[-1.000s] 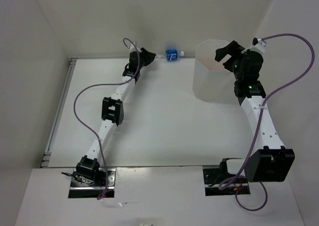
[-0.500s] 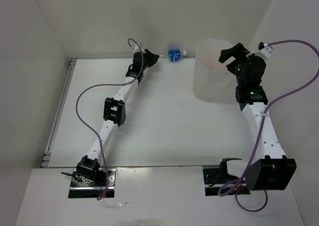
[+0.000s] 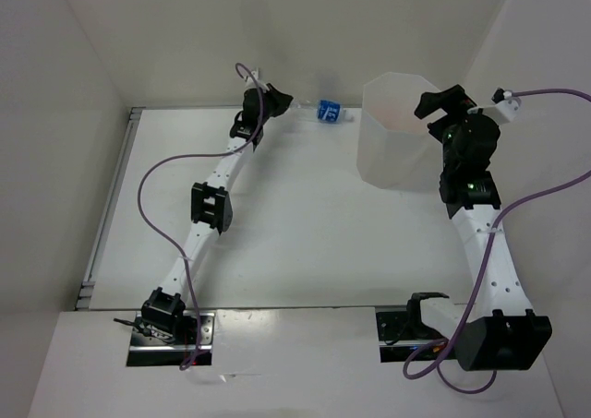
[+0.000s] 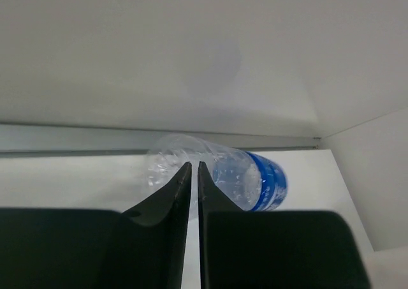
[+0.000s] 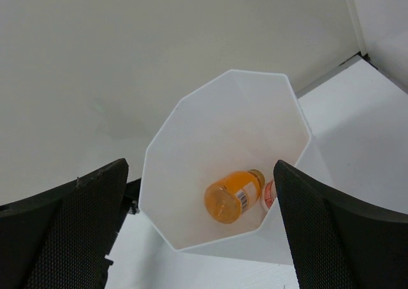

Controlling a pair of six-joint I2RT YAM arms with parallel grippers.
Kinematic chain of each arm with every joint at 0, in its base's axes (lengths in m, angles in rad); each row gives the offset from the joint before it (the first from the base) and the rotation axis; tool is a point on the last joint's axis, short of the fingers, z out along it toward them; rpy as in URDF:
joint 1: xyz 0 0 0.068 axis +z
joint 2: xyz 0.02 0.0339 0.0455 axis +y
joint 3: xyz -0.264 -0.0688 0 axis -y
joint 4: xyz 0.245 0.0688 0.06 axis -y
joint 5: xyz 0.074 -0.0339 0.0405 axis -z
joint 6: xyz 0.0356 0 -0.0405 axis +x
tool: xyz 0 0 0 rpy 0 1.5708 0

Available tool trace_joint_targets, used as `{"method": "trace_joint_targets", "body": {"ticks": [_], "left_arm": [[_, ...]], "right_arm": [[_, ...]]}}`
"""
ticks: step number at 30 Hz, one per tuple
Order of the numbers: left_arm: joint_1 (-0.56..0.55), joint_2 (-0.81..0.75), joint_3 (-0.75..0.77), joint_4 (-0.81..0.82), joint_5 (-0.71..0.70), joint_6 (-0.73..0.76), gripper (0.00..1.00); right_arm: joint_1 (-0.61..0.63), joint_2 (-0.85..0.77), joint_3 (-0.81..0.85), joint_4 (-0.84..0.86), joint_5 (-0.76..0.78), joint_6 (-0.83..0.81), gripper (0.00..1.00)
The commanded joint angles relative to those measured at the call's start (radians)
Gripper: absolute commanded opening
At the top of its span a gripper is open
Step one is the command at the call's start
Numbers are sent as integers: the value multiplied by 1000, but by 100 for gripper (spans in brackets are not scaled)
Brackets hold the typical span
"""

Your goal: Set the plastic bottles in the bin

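Bases sit bolted at the near edge, and both arms reach across the bare tabletop (image 3: 305,233) toward the back wall.

On the right, the right gripper (image 3: 443,100) hangs over the bin (image 3: 388,155) with its jaws spread wide and nothing between them. It is placed, I judge, so that anything let go there would fall inside. In the bin lies an orange bottle (image 5: 233,196) on its side. A second bottle (image 5: 268,195) showing a bit of red rests against the wall beside it (mostly cut off by the bin's near wall).

Farther back on the left, the left gripper (image 4: 194,169) has its jaws pressed together with nothing visible between them. The blue-label bottle (image 4: 252,180) lies on its side just past the tips, at the foot of the back wall and close to the bin. It looks unheld, so a fresh grip seems needed.

White print on the blue label is too small to read. The orange bottle carries a barcode but no legible name.
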Motion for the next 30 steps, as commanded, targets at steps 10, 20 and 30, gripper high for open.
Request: {"method": "trace_joint_targets", "body": {"ticks": [10, 20, 30], "left_arm": [[22, -193, 35, -350, 184, 209, 0], [22, -190, 35, -248, 443, 252, 100], [22, -224, 35, -318, 405, 314, 100]], "right_arm": [[4, 42, 9, 68, -140, 0, 100], [57, 157, 115, -13, -249, -135, 100], [160, 199, 272, -144, -123, -281, 100]]}}
